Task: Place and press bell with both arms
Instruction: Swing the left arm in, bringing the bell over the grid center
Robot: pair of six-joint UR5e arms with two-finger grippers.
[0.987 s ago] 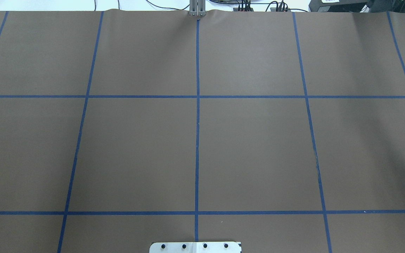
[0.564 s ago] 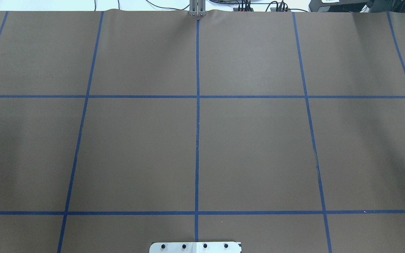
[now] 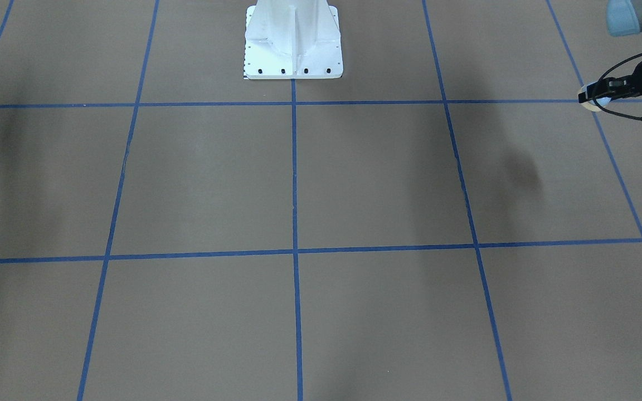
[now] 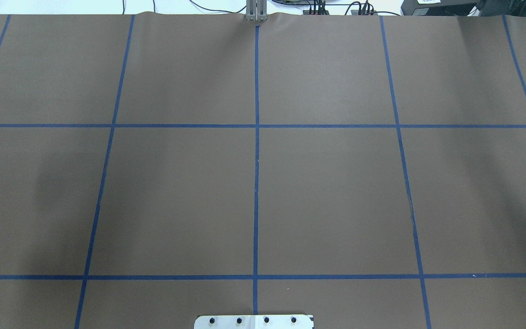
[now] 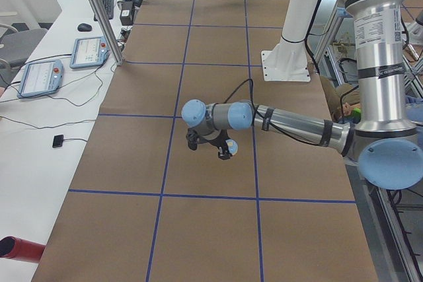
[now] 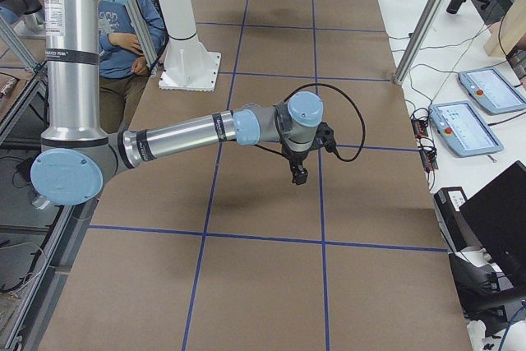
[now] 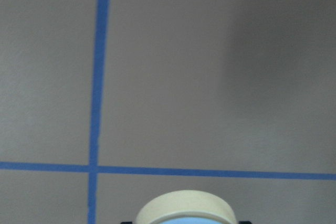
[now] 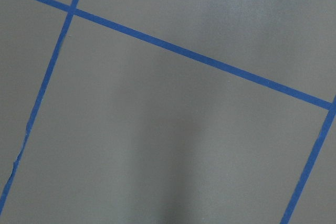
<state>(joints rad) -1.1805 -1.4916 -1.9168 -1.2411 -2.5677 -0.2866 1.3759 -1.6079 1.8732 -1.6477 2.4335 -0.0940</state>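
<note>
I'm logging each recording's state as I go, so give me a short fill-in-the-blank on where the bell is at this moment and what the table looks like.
1. The hand gripping the bell belongs to the robot's ___ arm.
2. The bell is held ___ the table, not resting on it.
3. The table's brown cover is divided into squares by tape lines coloured ___.

Missing words: left; above; blue.

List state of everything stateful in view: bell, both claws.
bell: gripped in the left claw, in the air, not yet on the table.
left claw: shut on the bell.
right claw: hangs over the table; open or shut, cannot tell.
</note>
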